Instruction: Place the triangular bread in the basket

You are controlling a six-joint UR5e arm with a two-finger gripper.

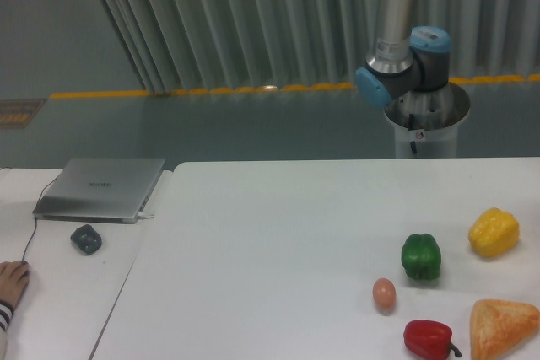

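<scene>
The triangular bread (503,327) lies at the table's front right corner, golden-orange with a paler face and partly cut off by the bottom edge of the view. The basket is out of view. Only the arm's base and lower joints (403,73) show behind the table at the upper right. The gripper itself is out of view above the frame.
Near the bread lie a red pepper (429,339), a brown egg (384,293), a green pepper (420,256) and a yellow pepper (494,233). On the left table are a closed laptop (101,189), a grey mouse (86,239) and a person's hand (12,280).
</scene>
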